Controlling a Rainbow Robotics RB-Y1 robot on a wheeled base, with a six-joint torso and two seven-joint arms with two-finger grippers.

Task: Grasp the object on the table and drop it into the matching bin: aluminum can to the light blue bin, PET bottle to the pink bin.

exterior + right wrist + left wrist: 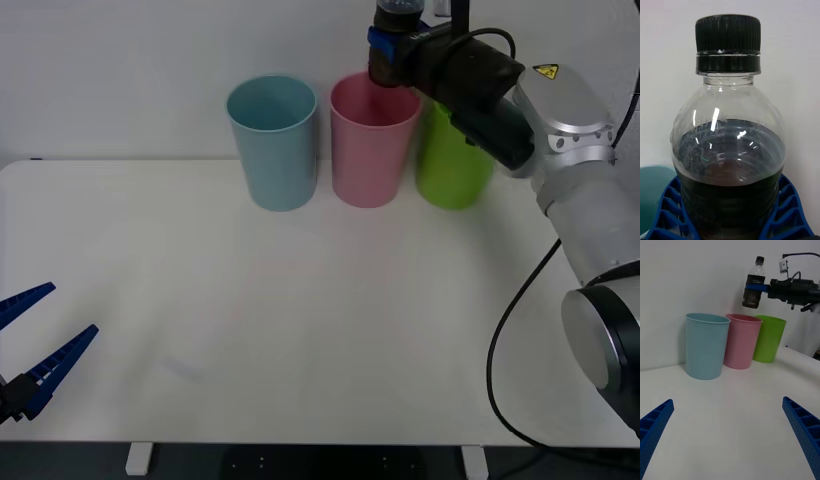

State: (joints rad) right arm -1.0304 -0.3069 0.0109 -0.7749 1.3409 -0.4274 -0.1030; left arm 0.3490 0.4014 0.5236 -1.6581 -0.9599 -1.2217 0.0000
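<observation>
PET bottle (754, 287) upright, clamped in right gripper (757, 287) above pink bin (741, 340)

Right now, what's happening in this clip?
The right gripper holds the PET bottle upright in the air above the pink bin, not yet released. The light blue bin and a lime green bin flank the pink one on the table. The left gripper waits open over the table's near left edge.
</observation>
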